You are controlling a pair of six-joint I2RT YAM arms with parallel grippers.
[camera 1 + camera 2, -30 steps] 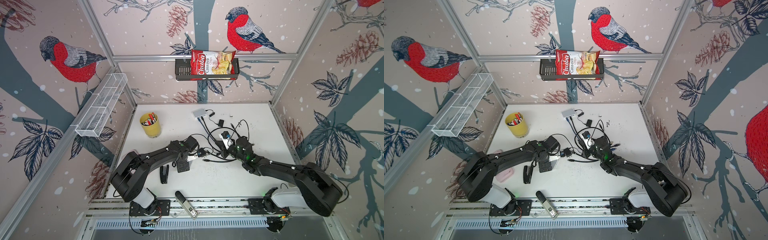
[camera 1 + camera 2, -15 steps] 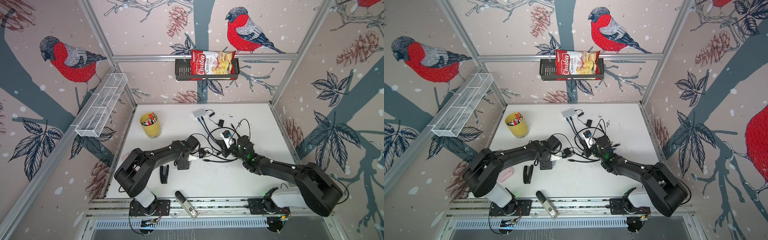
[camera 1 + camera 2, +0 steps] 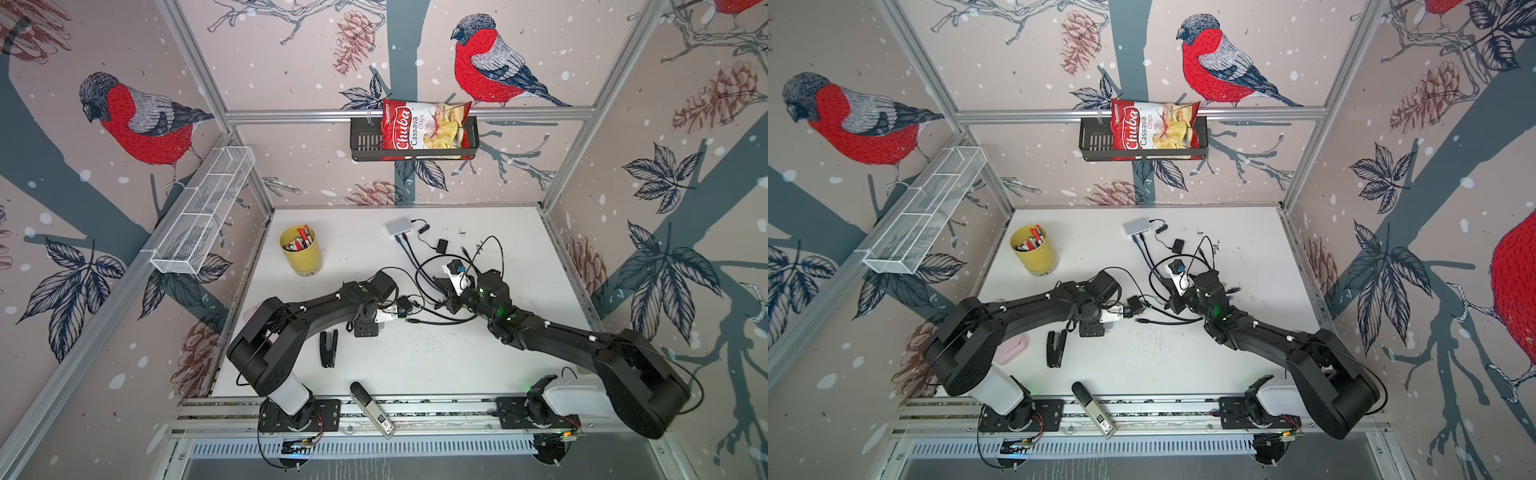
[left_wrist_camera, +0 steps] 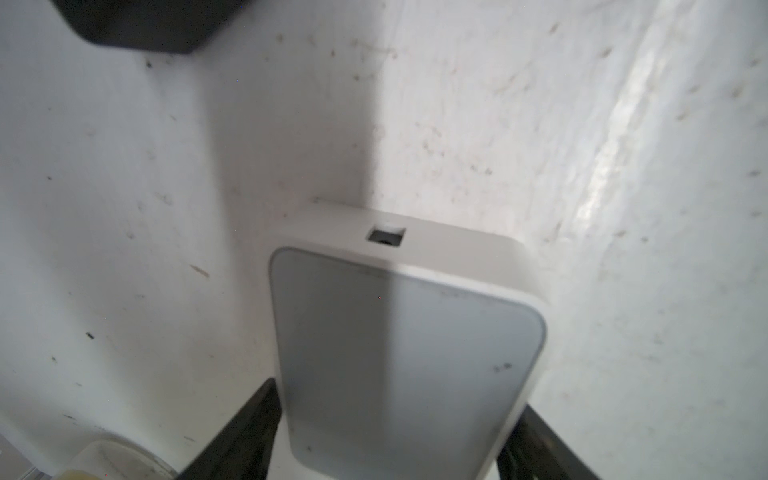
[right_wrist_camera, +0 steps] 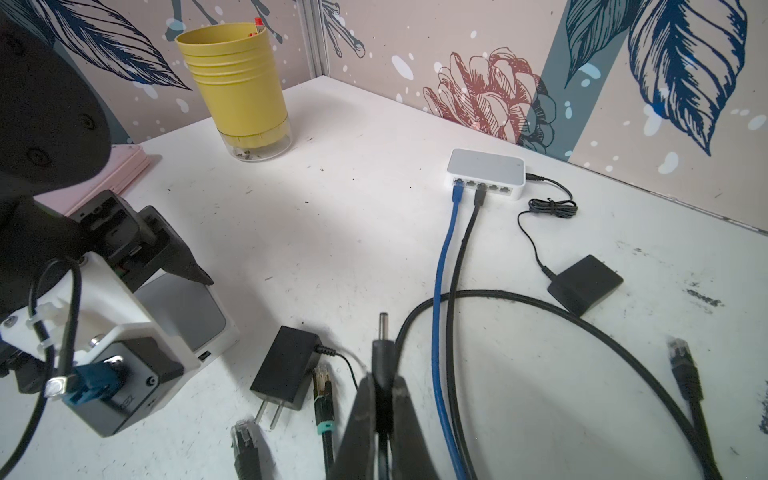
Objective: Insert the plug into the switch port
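In both top views cables lie tangled on the counter; details are too small.

Left wrist view: the left claw straddles the switch. Whether it grips, I cannot tell. The port is empty.

Right wrist view: the right claw pinches the plug, apart from the switch. The insertion itself remains.

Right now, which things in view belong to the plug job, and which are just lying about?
In the job: barrel plug in the shut right claw; white switch, straddled by the left claw; its port.
Lying about: yellow cup, stapler, chips bag, far switch, loose network cables.
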